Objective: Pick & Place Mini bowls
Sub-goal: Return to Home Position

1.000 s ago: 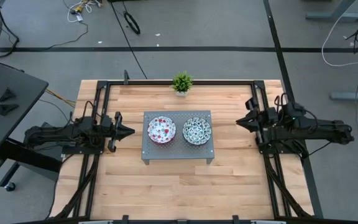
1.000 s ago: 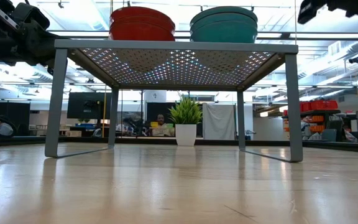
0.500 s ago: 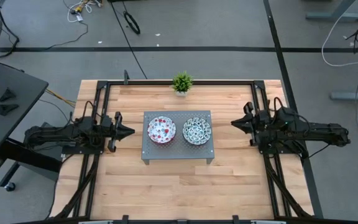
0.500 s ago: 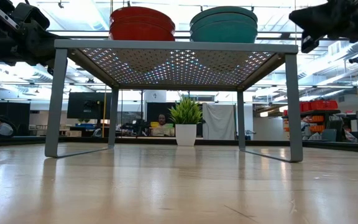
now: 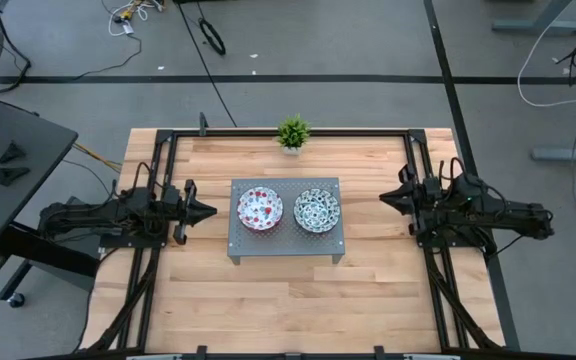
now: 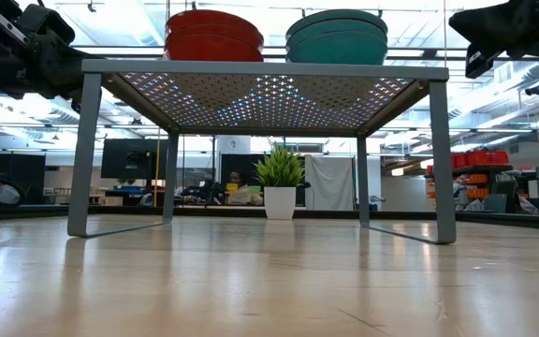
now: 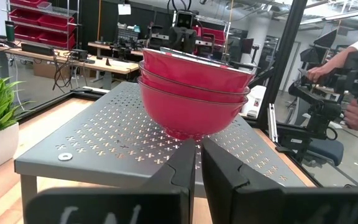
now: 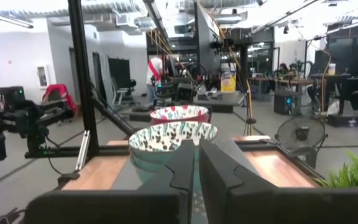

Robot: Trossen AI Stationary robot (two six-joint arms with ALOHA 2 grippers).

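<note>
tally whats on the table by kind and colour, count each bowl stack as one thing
red bowl stack: 1
blue-green bowl stack: 1
metal shelf: 1
potted plant: 1
total: 4

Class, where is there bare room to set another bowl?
Widest: bare table between shelf and the edge opposite the plant. Also between shelf and plant. Crowded: the shelf top, with red stack and blue-green stack; left gripper and right gripper flank it.
</note>
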